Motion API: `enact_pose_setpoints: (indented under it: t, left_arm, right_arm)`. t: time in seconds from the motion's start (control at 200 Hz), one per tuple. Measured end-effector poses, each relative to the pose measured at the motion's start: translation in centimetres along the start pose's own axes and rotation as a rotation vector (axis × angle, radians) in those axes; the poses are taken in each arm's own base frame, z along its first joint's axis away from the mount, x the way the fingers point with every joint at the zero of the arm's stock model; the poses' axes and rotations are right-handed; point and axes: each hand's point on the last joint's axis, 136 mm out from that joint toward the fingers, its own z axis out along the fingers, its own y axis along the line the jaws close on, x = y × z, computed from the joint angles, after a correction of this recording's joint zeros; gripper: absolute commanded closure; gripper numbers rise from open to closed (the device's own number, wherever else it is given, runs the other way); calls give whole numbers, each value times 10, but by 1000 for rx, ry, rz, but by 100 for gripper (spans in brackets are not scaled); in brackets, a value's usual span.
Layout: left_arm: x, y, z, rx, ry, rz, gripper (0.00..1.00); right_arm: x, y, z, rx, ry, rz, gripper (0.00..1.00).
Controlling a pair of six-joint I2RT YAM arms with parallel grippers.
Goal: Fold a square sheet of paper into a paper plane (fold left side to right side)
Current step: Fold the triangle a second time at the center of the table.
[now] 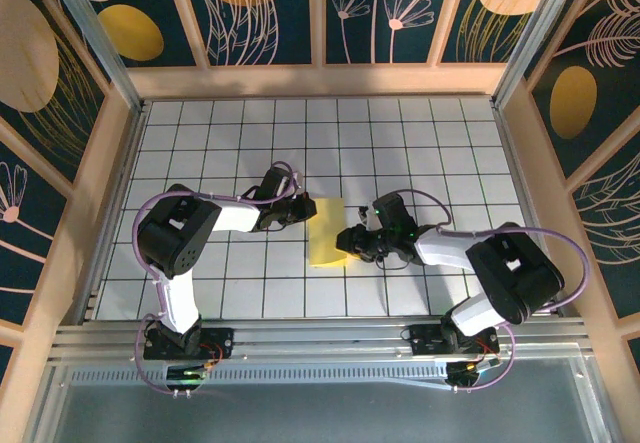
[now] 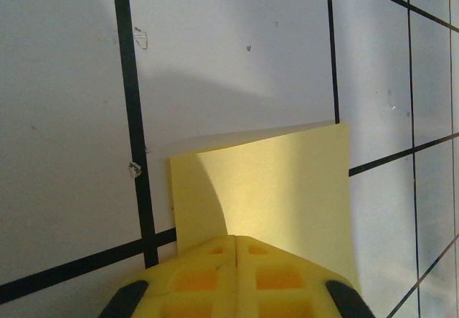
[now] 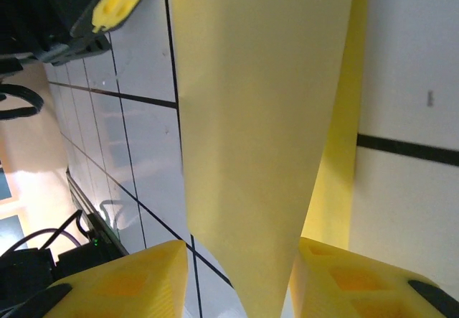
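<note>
Square sheet of paper (image 1: 325, 231) was thin, matt, smooth. Table tiles (image 1: 250, 153) looked smooth, faintly glossy. Right gripper (image 3: 240, 278) had matt plastic pads (image 3: 358, 286). Front rail (image 1: 320, 338) was ribbed metal.

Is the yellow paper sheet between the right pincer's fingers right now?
Yes, the yellow paper sheet runs down between the right pincer's two yellow fingers, which stand apart on either side.

Yellow sheet of paper (image 1: 327, 231) lies folded on tiles (image 1: 250, 263)
</note>
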Motion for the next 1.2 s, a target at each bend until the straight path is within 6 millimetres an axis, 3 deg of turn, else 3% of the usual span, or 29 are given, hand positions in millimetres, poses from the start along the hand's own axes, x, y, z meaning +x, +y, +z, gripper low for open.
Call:
enact_pose_setpoints:
  t: [0.5, 0.666, 0.861, 1.026, 1.136, 1.201]
  left_arm:
    - [0, 0, 0, 3, -3, 1, 100]
    - [0, 0, 0, 3, -3, 1, 100]
    - [0, 0, 0, 3, -3, 1, 100]
    - [0, -2, -1, 6, -1, 3, 89]
    - [-1, -4, -6, 2, 1, 12, 77]
    - [-5, -10, -14, 5, -13, 34, 72]
  right_arm:
    - [-22, -15, 5, -16, -32, 33, 64]
    - [-36, -14, 5, -33, -56, 35, 69]
    - [-37, -16, 10, -37, -41, 35, 79]
    - [-37, -17, 11, -34, -39, 21, 91]
    - [-37, -18, 11, -34, -40, 21, 100]
    - [-37, -17, 11, -34, -40, 18, 100]
